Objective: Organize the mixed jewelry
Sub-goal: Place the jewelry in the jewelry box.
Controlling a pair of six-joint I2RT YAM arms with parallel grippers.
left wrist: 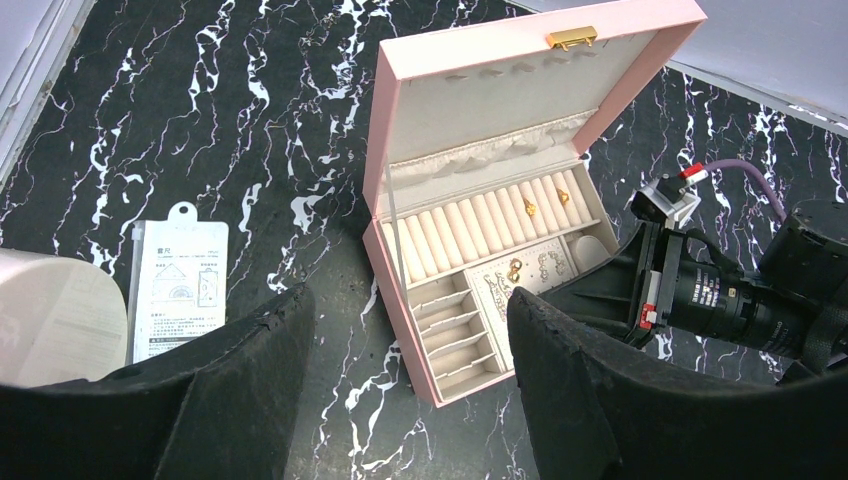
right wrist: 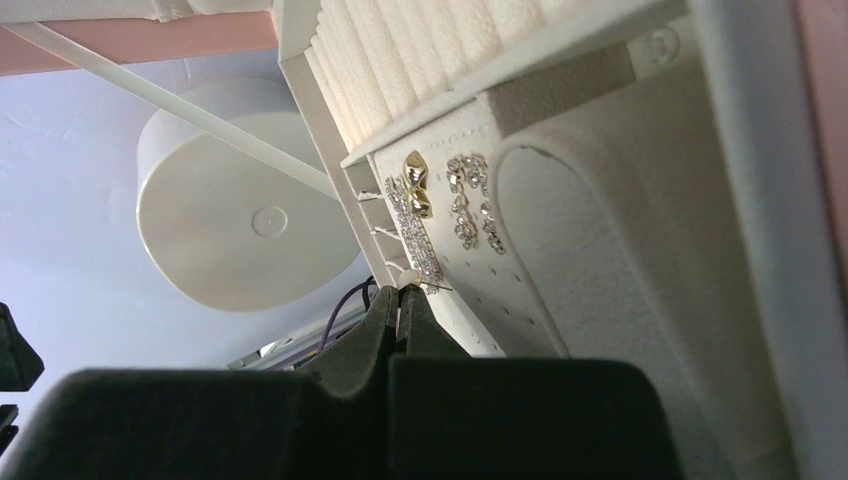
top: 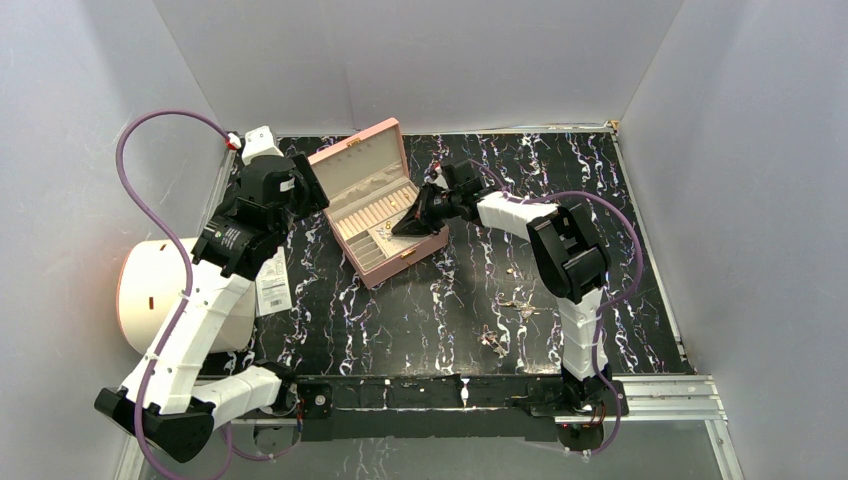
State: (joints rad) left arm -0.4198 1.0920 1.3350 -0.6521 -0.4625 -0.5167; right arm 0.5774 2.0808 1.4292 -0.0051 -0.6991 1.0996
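The pink jewelry box lies open at the back left of the table. My right gripper reaches into its tray, shut on a tiny pale stud earring at the perforated earring panel. My right gripper shows its fingers pressed together. A gold earring and silvery pieces sit on that panel. Two gold rings rest in the ring rolls. My left gripper hovers open high up, just left of the box, holding nothing. Loose jewelry lies on the table to the front right.
A white paper tag lies left of the box. A white round container stands at the table's left edge. More small pieces lie near the right arm. The table's surface is black marble.
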